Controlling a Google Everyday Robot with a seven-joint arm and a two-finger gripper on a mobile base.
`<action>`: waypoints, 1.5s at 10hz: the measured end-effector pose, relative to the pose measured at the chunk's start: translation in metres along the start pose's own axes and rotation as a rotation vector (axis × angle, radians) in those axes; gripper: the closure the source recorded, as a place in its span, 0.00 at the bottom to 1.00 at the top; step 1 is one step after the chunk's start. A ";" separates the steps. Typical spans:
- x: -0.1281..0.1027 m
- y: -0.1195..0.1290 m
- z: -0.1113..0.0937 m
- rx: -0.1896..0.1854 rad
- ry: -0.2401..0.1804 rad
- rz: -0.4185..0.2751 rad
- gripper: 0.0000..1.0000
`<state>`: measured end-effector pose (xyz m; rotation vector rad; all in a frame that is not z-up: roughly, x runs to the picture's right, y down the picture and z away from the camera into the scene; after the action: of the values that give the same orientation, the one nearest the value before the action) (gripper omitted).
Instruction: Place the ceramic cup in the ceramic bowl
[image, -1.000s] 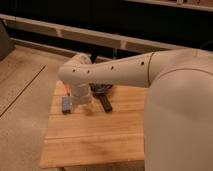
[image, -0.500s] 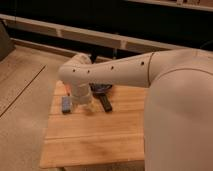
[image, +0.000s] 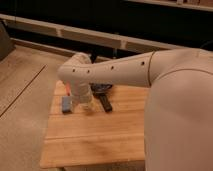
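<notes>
My white arm reaches from the right across the wooden table (image: 95, 140). The gripper (image: 84, 99) hangs at its end over the table's back left part, pointing down. A small cream shape at the gripper's lower right looks like the ceramic cup (image: 91, 105); I cannot tell whether it is held or standing on the table. The ceramic bowl (image: 101, 88) is dark and lies just right of the gripper, mostly hidden by the arm.
A flat blue block (image: 66, 104) lies left of the gripper. A black oblong bar (image: 105, 103) lies to its right. A small orange thing (image: 65, 90) sits by the table's left edge. Floor lies to the left, a dark wall with ledges behind.
The gripper has stayed still over the back of the table. Nothing else has visibly moved.
</notes>
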<state>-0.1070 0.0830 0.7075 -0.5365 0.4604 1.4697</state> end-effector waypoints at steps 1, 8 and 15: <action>-0.027 -0.001 -0.013 -0.041 -0.111 0.008 0.35; -0.080 0.002 -0.054 -0.165 -0.350 -0.009 0.35; -0.126 -0.030 0.018 -0.135 -0.210 0.144 0.35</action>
<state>-0.0843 -0.0076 0.7992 -0.4566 0.2395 1.6842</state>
